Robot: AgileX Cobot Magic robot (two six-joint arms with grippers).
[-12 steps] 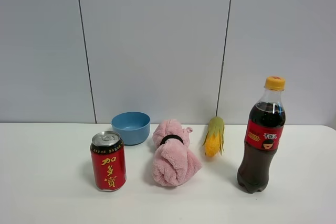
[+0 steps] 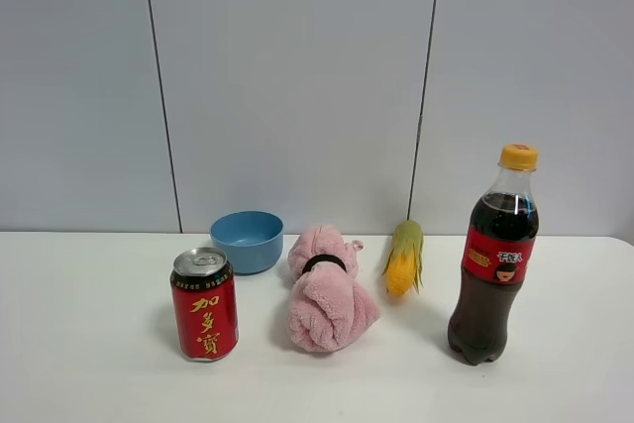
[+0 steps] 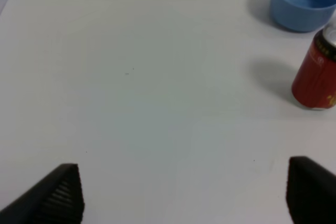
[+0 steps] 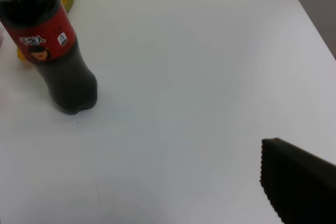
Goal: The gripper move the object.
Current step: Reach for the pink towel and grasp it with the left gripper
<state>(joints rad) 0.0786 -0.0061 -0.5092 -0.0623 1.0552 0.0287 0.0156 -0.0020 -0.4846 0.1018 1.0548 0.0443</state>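
A red drink can [image 2: 205, 304] stands front left on the white table [image 2: 89, 344]. Behind it sits a blue bowl [image 2: 247, 240]. A pink rolled towel [image 2: 327, 289] lies in the middle, a corn cob [image 2: 404, 259] to its right, and a cola bottle [image 2: 492, 260] at the right. My left gripper [image 3: 182, 167] is open and empty over bare table, well short of the can [image 3: 316, 74] and bowl [image 3: 303, 1]. Of my right gripper, only one black finger [image 4: 299, 182] shows, wide of the bottle [image 4: 50, 43]. Neither gripper shows in the exterior view.
A grey panelled wall [image 2: 297, 76] stands right behind the table. The table's right edge [image 4: 310, 17] runs close to the right gripper. Bare table lies in front of the row of objects and to the left of the can.
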